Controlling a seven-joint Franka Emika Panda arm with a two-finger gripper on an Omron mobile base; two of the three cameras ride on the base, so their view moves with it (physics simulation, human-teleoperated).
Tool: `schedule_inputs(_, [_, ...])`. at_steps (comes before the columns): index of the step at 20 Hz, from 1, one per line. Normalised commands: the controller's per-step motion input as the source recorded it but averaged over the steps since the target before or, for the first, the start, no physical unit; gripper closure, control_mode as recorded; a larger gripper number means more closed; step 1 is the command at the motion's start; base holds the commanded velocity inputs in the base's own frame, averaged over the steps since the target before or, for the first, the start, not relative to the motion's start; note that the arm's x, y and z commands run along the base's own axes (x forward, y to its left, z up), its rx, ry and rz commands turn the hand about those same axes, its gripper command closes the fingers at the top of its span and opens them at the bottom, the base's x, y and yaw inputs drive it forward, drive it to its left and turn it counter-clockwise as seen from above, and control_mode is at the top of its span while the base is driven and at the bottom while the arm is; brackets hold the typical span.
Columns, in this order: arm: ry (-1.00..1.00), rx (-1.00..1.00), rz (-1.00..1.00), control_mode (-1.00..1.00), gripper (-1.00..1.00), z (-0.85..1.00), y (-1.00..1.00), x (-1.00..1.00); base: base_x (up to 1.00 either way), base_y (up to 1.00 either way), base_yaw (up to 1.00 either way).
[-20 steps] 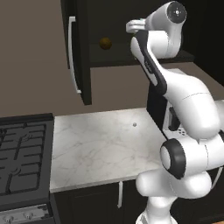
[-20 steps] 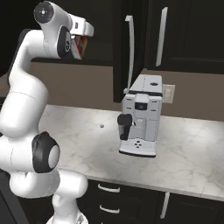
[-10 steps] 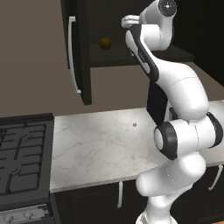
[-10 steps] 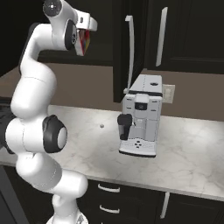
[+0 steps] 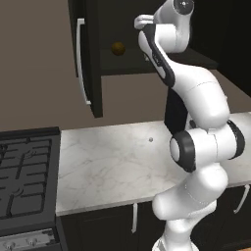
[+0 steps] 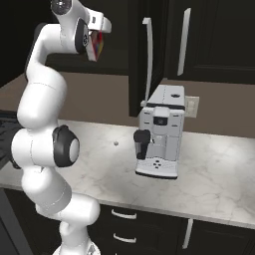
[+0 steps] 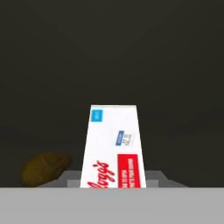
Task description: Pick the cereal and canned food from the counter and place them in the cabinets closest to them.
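Note:
The cereal (image 7: 113, 146) is a small box, held upright in my gripper (image 7: 112, 180), which is shut on it. In the hand view its white side with a red label faces me, in front of the dark inside of an open upper cabinet. The right base view shows the box's colourful front (image 6: 98, 46) under the raised hand, with the gripper (image 6: 94, 40) high at the cabinet opening. In the left base view the hand (image 5: 146, 22) reaches in above the shelf (image 5: 147, 64). The canned food is out of view. The marble counter (image 5: 112, 166) lies far below.
A brown round item (image 5: 117, 48) lies on the cabinet shelf, left of the box (image 7: 43, 168). The open cabinet door (image 5: 92, 73) with its silver handle hangs left of the hand. A coffee machine (image 6: 159, 132) stands on the counter. A black stove (image 5: 27, 176) lies left.
The hand has risen a little and carried the cereal closer to the cabinet opening. The arm's lower links have swung and straightened beneath it. The grip is unchanged.

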Motion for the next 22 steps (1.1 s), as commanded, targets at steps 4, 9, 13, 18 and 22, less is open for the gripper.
schedule_inputs(4, [0.0, 0.0, 0.0, -1.0, -1.0, 0.05, 0.0, -0.06, 0.0, 0.0, 0.0])
schedule_inputs(9, [-0.09, 0.0, 0.0, -1.0, -1.0, 0.13, -0.12, -0.54, 0.0, 0.0, 0.0])
schedule_inputs(13, [-0.14, 0.0, 0.01, -1.0, -1.0, 0.02, -0.21, -0.91, 0.0, 0.0, 0.0])
schedule_inputs(18, [-0.05, -0.08, 0.08, -1.0, -1.0, -0.26, -0.09, -1.0, 0.0, 0.0, 0.0])
schedule_inputs(22, [0.01, -0.17, 0.1, -1.0, -1.0, -0.38, 0.0, -1.0, 0.0, 0.0, 0.0])
